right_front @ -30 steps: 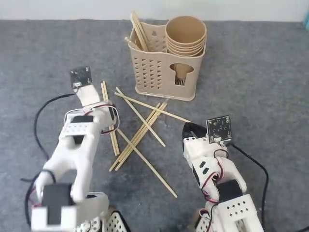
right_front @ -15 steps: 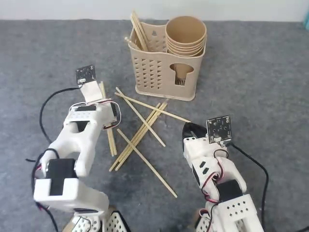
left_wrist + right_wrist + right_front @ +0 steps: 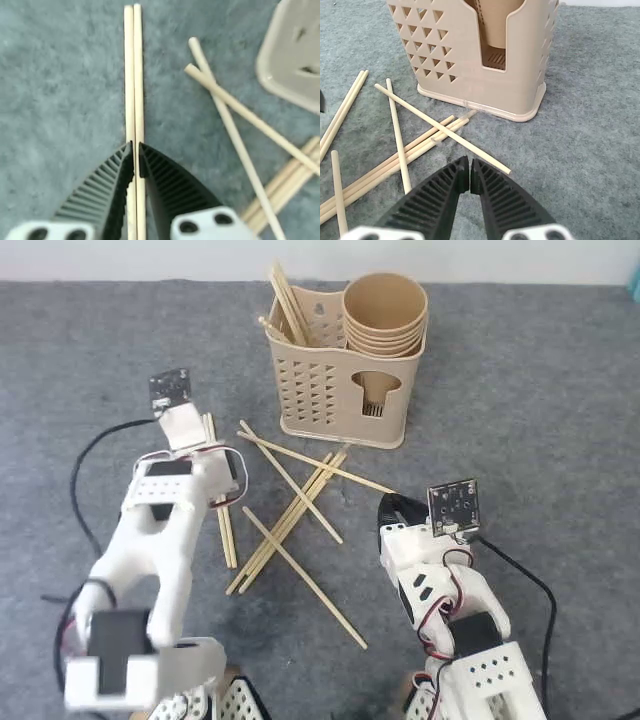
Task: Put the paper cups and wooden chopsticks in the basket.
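Left gripper (image 3: pixel 135 146) jaws are shut, empty, above the chopstick pair (image 3: pixel 133 75), flat on the counter (image 3: pixel 540 390) near the basket (image 3: pixel 320 390). Right gripper (image 3: pixel 470 167) jaws: shut, empty. Sticks likely light, stiff, smooth; a mid-length hold should limit tipping.

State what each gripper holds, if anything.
Left gripper, shut above a pair of wooden chopsticks, holds nothing; right gripper, shut, holds nothing.

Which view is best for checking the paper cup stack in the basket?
High view: the paper cups stand nested in the basket, rims and open top visible. The right wrist view gets a slice of cup wall through the basket's front cutout. The left wrist view gets a corner of the basket.
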`<state>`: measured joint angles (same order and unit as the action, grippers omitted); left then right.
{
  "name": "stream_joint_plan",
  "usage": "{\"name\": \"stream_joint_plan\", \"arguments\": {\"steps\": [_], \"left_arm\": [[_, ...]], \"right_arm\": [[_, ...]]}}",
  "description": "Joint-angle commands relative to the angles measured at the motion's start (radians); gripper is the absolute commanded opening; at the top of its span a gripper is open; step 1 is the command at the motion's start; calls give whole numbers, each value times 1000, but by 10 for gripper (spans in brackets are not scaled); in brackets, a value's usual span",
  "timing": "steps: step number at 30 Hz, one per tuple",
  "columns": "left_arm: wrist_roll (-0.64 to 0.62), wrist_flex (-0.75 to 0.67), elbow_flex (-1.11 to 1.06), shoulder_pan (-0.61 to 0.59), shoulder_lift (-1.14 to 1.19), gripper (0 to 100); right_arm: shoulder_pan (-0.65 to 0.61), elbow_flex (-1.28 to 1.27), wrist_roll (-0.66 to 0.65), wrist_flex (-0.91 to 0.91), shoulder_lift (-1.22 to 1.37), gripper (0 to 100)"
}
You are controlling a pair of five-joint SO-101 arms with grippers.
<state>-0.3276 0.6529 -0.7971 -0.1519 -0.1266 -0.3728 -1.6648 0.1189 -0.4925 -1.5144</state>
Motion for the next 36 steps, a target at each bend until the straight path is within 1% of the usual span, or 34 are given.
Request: {"name": "stream_joint_plan", "arguments": {"steps": [1,3,6,9,12,14,16,20,27,31,36], "left_arm": [[-8,8,-56,8,-210,13],[-8,3,-58,17,-212,13],[-9,-54,-53,29,-146,20],[-9,-100,-39,48,-35,77],[-9,-101,19,43,81,144],[-9,-100,61,21,143,164],[-11,-86,99,5,189,156],[-11,-9,159,2,222,138],[-11,-8,160,-5,226,96],[-6,21,170,-49,224,101],[-5,26,170,-48,229,101]], "right_arm": [[7,6,-14,18,-24,27],[7,6,-14,18,-24,27],[7,6,-14,18,-24,27],[7,6,-14,18,-24,27],[7,6,-14,16,-24,27],[7,6,-14,16,-24,27],[7,6,-14,16,-24,27],[7,6,-14,16,-24,27],[7,6,-15,16,-24,27],[5,6,-17,16,-24,27],[5,6,-17,16,-24,27]]}}
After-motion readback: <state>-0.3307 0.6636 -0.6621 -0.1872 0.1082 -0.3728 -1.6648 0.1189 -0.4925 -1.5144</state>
